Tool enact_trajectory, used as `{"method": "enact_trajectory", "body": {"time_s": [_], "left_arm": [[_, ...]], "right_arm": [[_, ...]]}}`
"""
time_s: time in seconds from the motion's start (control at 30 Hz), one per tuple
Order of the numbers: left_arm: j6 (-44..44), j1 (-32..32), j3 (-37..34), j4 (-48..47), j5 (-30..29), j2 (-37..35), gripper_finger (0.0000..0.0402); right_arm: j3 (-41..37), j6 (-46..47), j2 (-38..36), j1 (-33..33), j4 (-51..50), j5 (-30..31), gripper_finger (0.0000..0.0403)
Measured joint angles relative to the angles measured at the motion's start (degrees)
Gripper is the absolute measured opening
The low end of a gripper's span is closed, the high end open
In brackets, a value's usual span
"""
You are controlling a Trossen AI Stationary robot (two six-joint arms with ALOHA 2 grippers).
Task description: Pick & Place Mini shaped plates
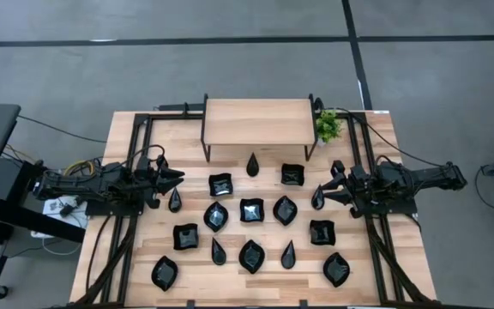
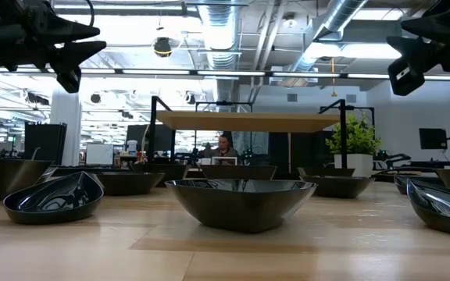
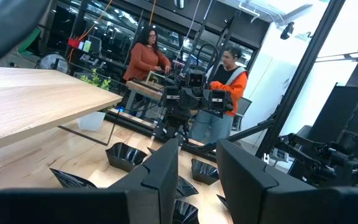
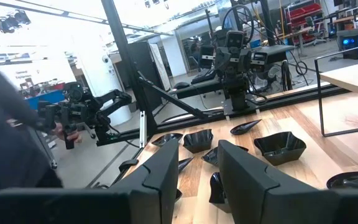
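Seen from above, the mini shaped plates (image 1: 250,210) are spread over the near half of the wooden desk (image 1: 127,124), all of them between the two claws. The left claw (image 1: 177,177) is held above the desk's left side with a teardrop plate (image 1: 175,201) just beside its tip. The right claw (image 1: 322,190) is held at the right side, with another teardrop plate (image 1: 318,199) directly at its tip; neither plate is touched. A small wooden shelf (image 1: 256,121) stands beyond the plates, and a green plant (image 1: 328,126) is placed at its right end, behind the right claw.

In the low view, a leaf plate (image 2: 241,201) is seen on the desk in the middle, with a teardrop plate (image 2: 55,197) to one side. Both claws are raised well above the plates.

In the left wrist view, the left claw (image 3: 199,180) is shown with its fingers (image 3: 166,171) apart and nothing between them; plates lie ahead of it, and two people (image 3: 219,93) stand beyond the desk.

In the right wrist view, the right claw (image 4: 199,177) is likewise shown with its fingers (image 4: 244,177) apart and empty, several plates (image 4: 279,147) lying ahead of it.
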Motion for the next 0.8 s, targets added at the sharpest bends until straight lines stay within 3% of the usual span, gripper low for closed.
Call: {"method": "enact_trajectory", "body": {"time_s": [0.6, 0.8], "left_arm": [[0.0, 0.0, 0.0, 0.0, 0.0, 0.0, 0.0112], [0.0, 0.0, 0.0, 0.2, 0.0, 0.0, 0.0112]], "right_arm": [[0.0, 0.1, 0.0, -0.2, 1.1, 3.0, 0.0108], [1.4, 8.7, 0.0, -1.3, 12.1, 6.5, 0.0108]]}}
